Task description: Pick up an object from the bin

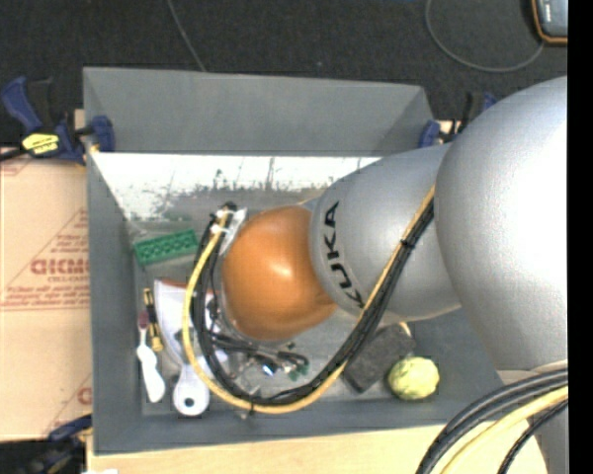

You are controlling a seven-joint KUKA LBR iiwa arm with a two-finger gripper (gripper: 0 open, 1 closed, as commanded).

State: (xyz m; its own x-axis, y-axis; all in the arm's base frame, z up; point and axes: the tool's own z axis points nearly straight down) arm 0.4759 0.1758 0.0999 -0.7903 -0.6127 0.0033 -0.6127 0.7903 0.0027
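Observation:
Under the arm's orange cover, a dark part of my gripper point(264, 356) shows low over the bin's front-left floor, among cables. Just left of it lie a white plastic piece with a round end point(190, 395) and a slim white plastic tool point(152, 371). A white packet with red edging point(168, 297) lies above those, partly hidden by the yellow cable. A green studded block point(166, 248) rests further back by the left wall.
A dark grey foam-like block point(379, 357) and a yellow-green ball point(413, 377) sit at the front right, close to the arm. The big silver arm covers the bin's right half. A small brown and yellow item point(149, 326) lies by the left wall.

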